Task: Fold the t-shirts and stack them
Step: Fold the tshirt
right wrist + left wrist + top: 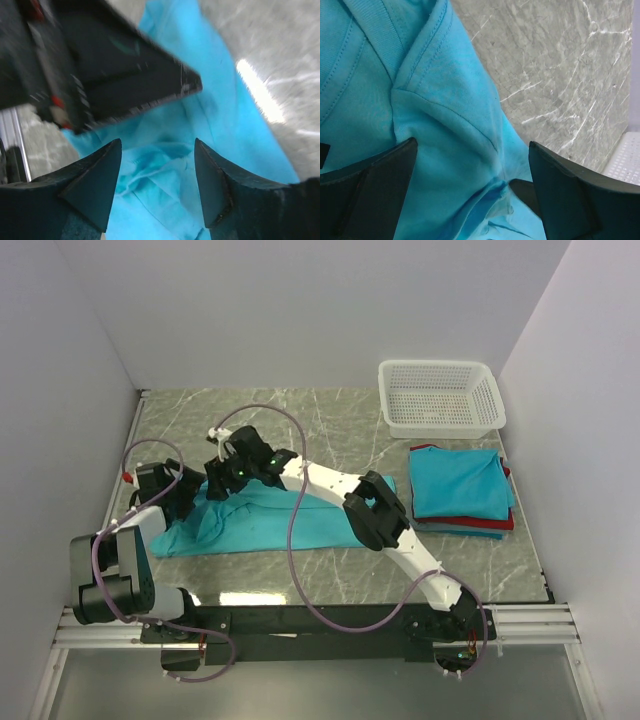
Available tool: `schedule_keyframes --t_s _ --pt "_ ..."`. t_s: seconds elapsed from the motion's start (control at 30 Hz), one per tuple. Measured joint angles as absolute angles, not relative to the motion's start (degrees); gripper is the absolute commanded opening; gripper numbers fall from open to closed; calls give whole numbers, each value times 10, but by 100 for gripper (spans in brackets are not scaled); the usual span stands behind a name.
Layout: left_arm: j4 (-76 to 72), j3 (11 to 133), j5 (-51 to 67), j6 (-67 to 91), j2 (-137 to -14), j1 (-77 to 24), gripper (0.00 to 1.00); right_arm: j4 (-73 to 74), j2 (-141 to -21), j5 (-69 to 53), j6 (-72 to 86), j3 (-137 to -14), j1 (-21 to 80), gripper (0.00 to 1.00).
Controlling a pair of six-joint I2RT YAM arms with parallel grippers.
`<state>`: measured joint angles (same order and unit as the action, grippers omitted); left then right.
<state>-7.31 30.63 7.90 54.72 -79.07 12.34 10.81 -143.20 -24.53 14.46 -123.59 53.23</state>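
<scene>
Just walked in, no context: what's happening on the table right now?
Both arms are bent over a rumpled teal t-shirt lying left of centre on the marble table. The left hand hangs wide open over its collar and shoulder. The right hand is open over the same shirt, gripping nothing. To the right sits a stack of folded t-shirts, teal on top, with a white mesh basket behind it.

We think this is a robot lab. Plain white walls (300, 310) box in a gray stone-look table (330, 420). A left arm (130, 550) and a right arm (325, 478) sit on a metal rail (530, 622), with purple cables (289, 530) looping around.
</scene>
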Motion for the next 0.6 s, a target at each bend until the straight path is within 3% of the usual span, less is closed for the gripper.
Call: schedule_keyframes --t_s 0.1,0.2,0.4,0.47,0.53,0.6 --pt "-73 306 82 547 -790 126 99 110 -1438 -267 135 -1223 532 64" --pt "-72 305 84 547 -789 128 99 116 -1439 -277 124 -1218 532 54" --pt "-64 305 83 547 -784 129 99 107 -1437 -276 110 -1200 532 20" --pt "-60 305 83 547 -782 130 99 104 -1436 -272 107 -1182 532 15" --pt "-56 305 81 546 -780 130 99 110 -1436 -265 103 -1168 532 3" --pt "-51 305 79 545 -778 130 99 112 -1435 -260 100 -1165 532 0"
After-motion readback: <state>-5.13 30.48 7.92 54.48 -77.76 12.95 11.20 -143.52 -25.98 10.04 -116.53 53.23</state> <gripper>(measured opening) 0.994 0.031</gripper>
